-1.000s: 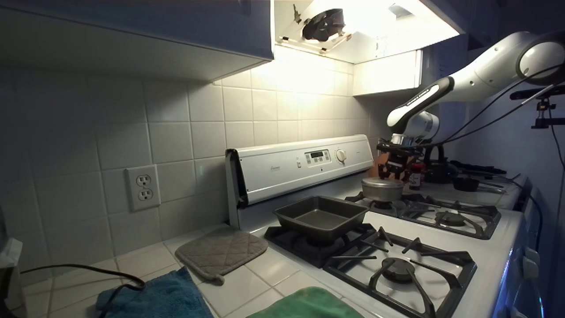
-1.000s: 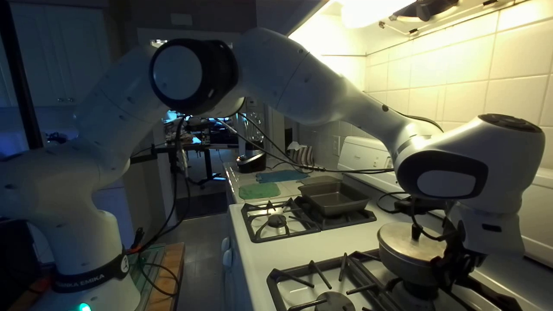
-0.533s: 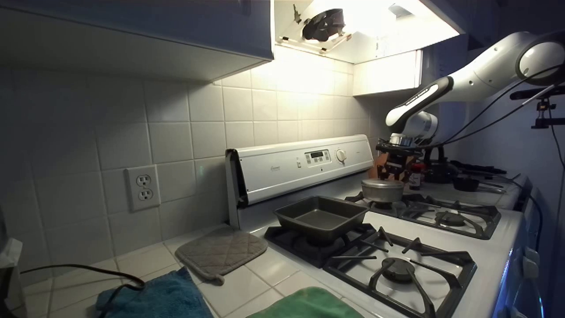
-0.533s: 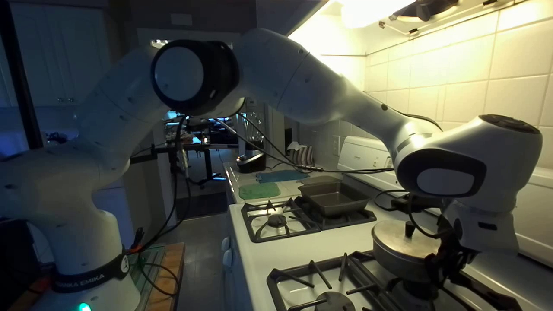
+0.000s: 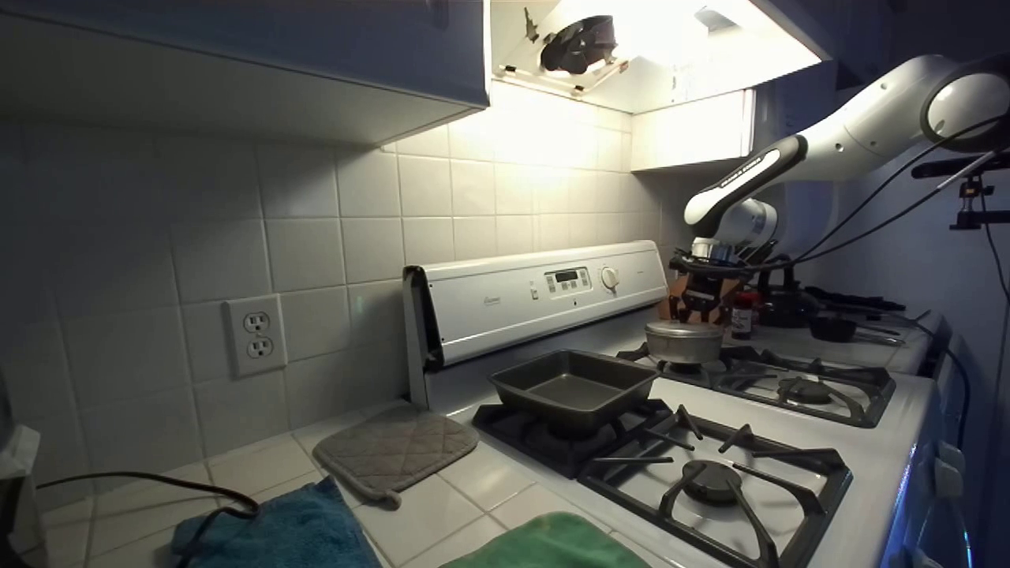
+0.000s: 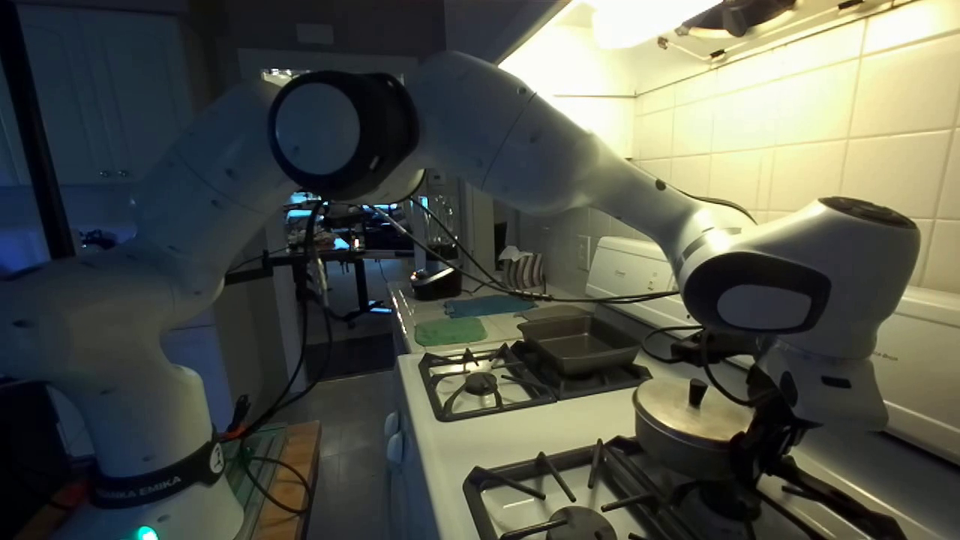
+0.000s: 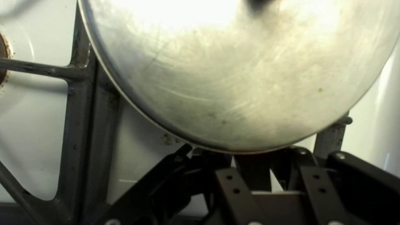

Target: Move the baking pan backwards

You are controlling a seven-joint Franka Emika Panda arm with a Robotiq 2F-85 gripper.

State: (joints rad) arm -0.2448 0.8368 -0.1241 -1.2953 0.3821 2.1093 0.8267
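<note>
The dark baking pan (image 5: 580, 386) rests on a rear burner grate, close to the stove's back panel; its raised flared rim shows in both exterior views. My gripper (image 5: 701, 313) is away from the pan, down at the round silver lidded pot (image 5: 682, 341) over the other rear burner. In the wrist view the pot's lid (image 7: 237, 78) fills the upper part, and a dark bar, apparently the pot's handle (image 7: 253, 175), runs between my fingers. The fingertips are hidden under the lid's rim. My gripper (image 6: 757, 457) seems shut on that handle.
Two front burners carry black grates (image 5: 714, 481). The white back panel (image 5: 544, 296) rises behind the pan and pot. A grey quilted mat (image 5: 398, 450), a blue cloth (image 5: 284, 528) and a green cloth (image 5: 552, 544) lie on the counter. A red-capped bottle (image 5: 743, 315) stands beyond the pot.
My gripper and the silver pot have shifted together a short way along the stove toward the baking pan. The baking pan has stayed in place.
</note>
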